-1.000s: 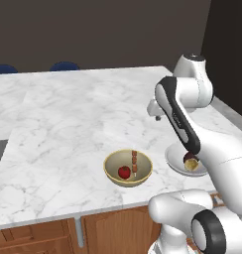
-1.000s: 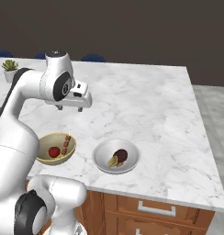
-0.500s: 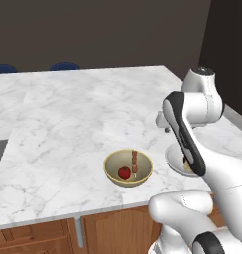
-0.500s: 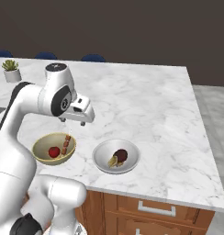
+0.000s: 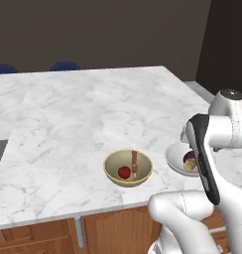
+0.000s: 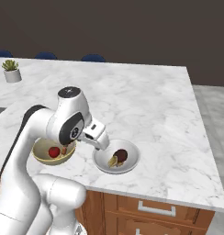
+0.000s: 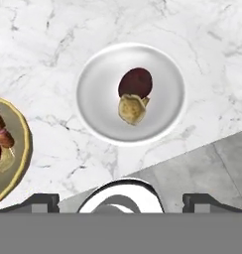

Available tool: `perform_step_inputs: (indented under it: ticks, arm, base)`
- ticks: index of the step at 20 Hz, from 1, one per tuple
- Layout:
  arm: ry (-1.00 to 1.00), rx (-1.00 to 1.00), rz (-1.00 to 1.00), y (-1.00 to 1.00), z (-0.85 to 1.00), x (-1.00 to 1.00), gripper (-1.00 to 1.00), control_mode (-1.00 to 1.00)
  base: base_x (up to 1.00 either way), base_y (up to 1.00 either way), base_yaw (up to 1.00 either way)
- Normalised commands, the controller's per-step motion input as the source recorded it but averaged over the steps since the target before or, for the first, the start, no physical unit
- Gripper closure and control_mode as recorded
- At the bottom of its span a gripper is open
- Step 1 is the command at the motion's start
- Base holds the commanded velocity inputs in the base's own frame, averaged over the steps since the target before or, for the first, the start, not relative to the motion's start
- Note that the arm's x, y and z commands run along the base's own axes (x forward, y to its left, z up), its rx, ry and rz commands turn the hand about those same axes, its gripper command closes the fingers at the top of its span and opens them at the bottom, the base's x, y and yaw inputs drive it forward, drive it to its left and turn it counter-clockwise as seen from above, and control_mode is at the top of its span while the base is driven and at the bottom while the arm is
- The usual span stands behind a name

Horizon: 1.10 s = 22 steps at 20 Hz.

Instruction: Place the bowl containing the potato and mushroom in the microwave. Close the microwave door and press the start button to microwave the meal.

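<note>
Hand view: tan bowl (image 7: 6, 154) beside white bowl (image 7: 130, 94)

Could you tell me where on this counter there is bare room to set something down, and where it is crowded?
The marble counter lies bare beyond the white bowl toward its far edge, and to that bowl's right toward the counter's end. It is crowded at the near edge: the tan bowl with red fruit and a skewer sits beside the white bowl, and the open gripper hangs by the white bowl.
</note>
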Motion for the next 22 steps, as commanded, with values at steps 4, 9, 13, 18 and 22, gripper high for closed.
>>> perform_step_inputs:
  ticks: [4, 9, 13, 18, 22]
  arm:
    - [-0.17, 0.04, -0.25, -0.68, -0.58, -0.53, -1.00, -1.00]
    - [-0.12, 0.04, -0.18, -0.64, -0.67, -0.19, -1.00, -1.00]
    - [-0.06, 0.07, -0.05, -0.48, -0.42, 0.05, -1.00, -1.00]
    - [-0.01, 0.10, 0.00, -0.48, -0.30, 0.22, -1.00, -1.00]
    - [-0.02, 0.13, 0.02, -0.18, -0.20, 0.38, -1.00, -1.00]
  base:
    - [0.00, 0.00, 0.00]
    - [0.00, 0.00, 0.00]
    - [0.00, 0.00, 0.00]
    - [0.00, 0.00, 0.00]
    - [0.00, 0.00, 0.00]
